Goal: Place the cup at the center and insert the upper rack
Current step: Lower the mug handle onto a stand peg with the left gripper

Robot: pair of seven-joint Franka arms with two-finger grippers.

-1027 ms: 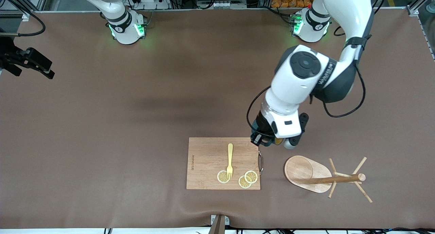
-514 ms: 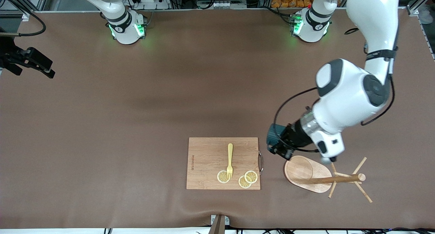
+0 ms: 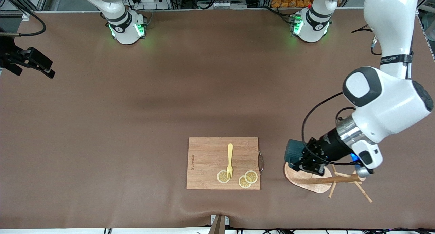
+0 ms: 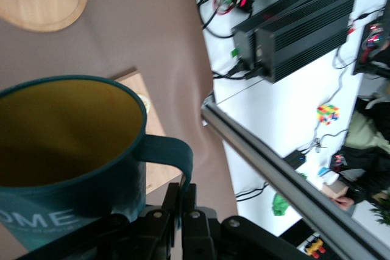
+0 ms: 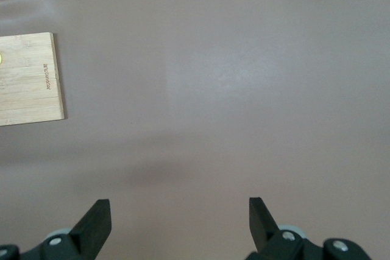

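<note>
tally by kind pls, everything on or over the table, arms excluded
cup: 1
mug tree: 1
cutting board: 1
fork: 1
lemon slices: 3
Total: 7

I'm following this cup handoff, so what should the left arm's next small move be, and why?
Probably lower the cup onto the rack's wooden base. The left gripper holds it by the handle over the upper rack, which stands upright beside the cutting board, so setting down here would land on the rack.
</note>
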